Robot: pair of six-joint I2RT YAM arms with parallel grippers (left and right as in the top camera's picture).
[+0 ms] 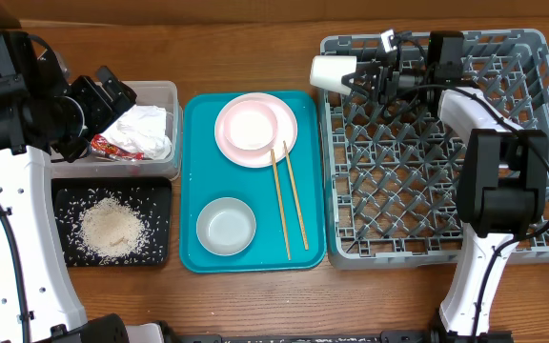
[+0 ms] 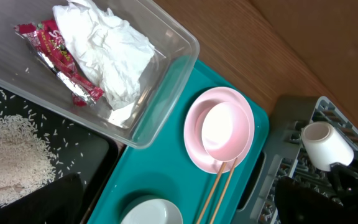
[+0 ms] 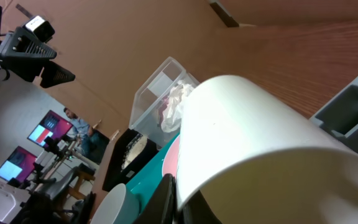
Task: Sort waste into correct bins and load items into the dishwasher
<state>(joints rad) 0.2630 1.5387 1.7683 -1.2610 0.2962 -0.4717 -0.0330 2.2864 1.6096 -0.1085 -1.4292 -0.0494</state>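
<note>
The right claw is clamped on the white cup, which lies on its side, mouth towards the claw, in the air over the rim of the dish rack at the corner just below the claw. The grip appears to sit on the cup's rim only, so the main risk is that the cup pivots or slips as it is turned mouth-down. If it is let go while it overhangs the rim, it could roll out onto the worktop rather than settle between the pegs. Past the cup's base lies the teal tray, so a dropped cup could strike the small bowl stacked on the pink plate or scatter the chopsticks beside a second bowl. Farther off, the clear tub holds the napkin and red wrapper, and the black tray holds the rice. The left claw hangs over the tub, fingers apart and empty. A careless sweep of it could tip the tub.
</note>
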